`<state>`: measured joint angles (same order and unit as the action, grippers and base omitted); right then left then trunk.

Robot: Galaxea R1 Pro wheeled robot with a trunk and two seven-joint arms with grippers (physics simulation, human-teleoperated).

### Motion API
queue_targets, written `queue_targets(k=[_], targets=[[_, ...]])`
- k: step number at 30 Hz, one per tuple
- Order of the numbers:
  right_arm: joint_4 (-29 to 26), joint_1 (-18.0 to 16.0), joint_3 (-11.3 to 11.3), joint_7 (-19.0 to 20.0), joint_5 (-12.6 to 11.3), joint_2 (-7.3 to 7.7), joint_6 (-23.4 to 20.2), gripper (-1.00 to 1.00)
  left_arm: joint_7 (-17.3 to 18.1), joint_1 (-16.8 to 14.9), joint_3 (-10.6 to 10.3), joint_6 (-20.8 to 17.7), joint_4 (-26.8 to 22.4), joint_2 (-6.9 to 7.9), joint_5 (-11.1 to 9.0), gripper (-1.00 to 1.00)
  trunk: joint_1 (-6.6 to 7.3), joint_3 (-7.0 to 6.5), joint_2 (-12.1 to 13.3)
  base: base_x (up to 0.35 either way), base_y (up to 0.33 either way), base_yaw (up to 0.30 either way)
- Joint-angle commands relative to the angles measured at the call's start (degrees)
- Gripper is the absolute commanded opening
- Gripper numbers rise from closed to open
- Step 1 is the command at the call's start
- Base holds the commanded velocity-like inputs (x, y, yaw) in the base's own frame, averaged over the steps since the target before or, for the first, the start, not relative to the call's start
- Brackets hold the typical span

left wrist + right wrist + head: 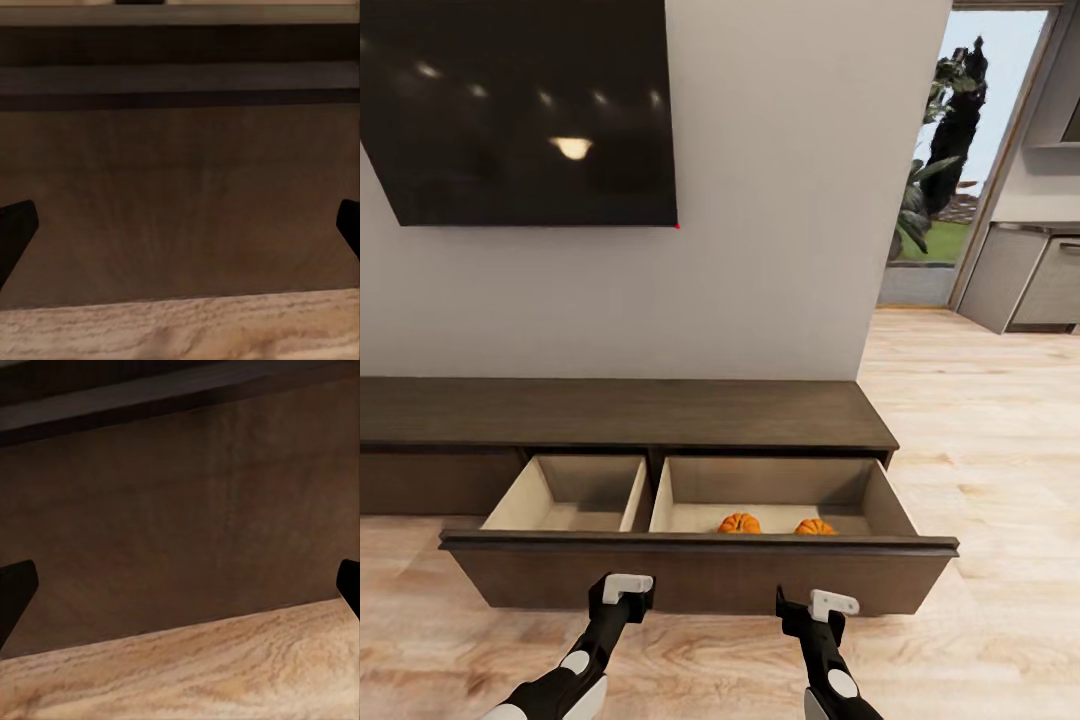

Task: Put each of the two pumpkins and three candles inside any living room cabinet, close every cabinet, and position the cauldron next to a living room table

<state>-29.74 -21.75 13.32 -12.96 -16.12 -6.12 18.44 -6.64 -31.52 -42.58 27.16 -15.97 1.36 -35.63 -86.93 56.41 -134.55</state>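
Both pumpkins (739, 523) (815, 526) lie in the open cabinet drawer (700, 575). Left end effector (622, 592) and right end effector (815, 606) spread wide, empty, near drawer front. Risk: uneven push skews the drawer; no candles visible inside.

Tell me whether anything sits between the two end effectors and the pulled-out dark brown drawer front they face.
Nothing visible does. The left end effector and right end effector hover open just in front of the dark brown wooden drawer front, with only bare light wood plank floor below. Two small orange ribbed pumpkins lie in the right compartment.
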Motion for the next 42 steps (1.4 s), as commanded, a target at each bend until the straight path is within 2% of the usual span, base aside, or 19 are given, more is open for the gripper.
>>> queue_targets(k=[1,17,38,42], targets=[[0.03,-0.05,0.48,-0.39,-0.58,0.05,0.28,1.00,-0.52,-0.03,-0.49,0.11,-0.08,0.01,-0.12,1.00,0.01,0.05,-0.02,0.018,0.000,0.000],[0.01,-0.05,0.48,-0.39,-0.58,0.05,0.32,1.00,-0.57,-0.03,-0.49,0.10,-0.09,-0.04,-0.14,1.00,0.01,0.05,-0.02,0.003,0.000,0.000],[-0.11,-0.05,0.48,-0.22,-0.50,0.05,0.42,1.00,-0.57,-0.03,-0.49,0.09,-0.01,-0.01,-0.23,1.00,-4.60,3.82,-8.44,0.000,0.000,0.000],[-0.64,-0.02,0.51,0.00,-0.53,0.05,0.64,1.00,-0.57,-0.03,-0.49,0.09,0.04,-0.04,-0.23,1.00,-4.83,4.68,-8.74,0.000,0.000,0.000]])
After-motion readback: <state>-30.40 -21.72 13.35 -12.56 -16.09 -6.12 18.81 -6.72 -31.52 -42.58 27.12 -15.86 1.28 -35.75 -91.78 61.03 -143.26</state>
